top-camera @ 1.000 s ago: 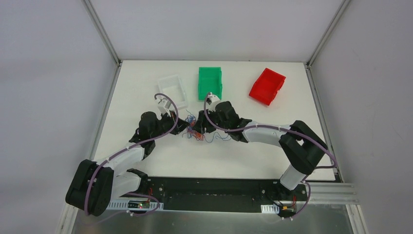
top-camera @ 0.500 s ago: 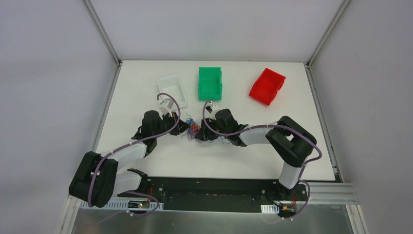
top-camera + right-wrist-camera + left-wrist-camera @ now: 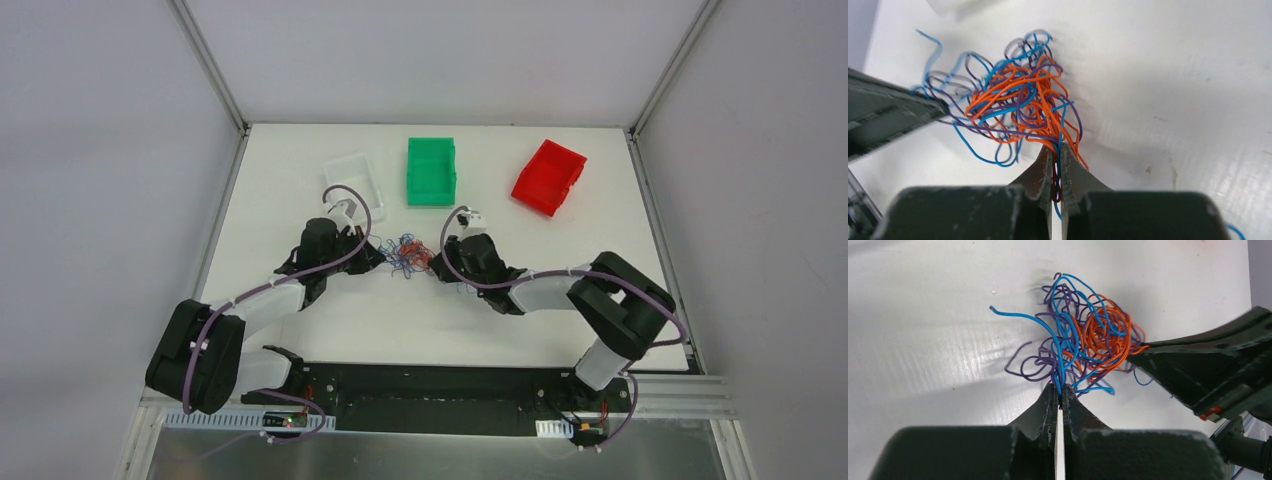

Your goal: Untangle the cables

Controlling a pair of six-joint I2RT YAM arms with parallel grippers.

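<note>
White bench (image 3: 380, 320) lies under me. My left fingers (image 3: 1048, 407) pinch a blue strand and my right fingers (image 3: 1043, 172) pinch more strands of the cables (image 3: 405, 255), knotted between them, nearer than the green bin (image 3: 431, 170).

No text, label, brand or number can be read in any view; a small red patch (image 3: 1211, 411) on the right gripper (image 3: 1137, 354) is too small to show any legible marking.
</note>
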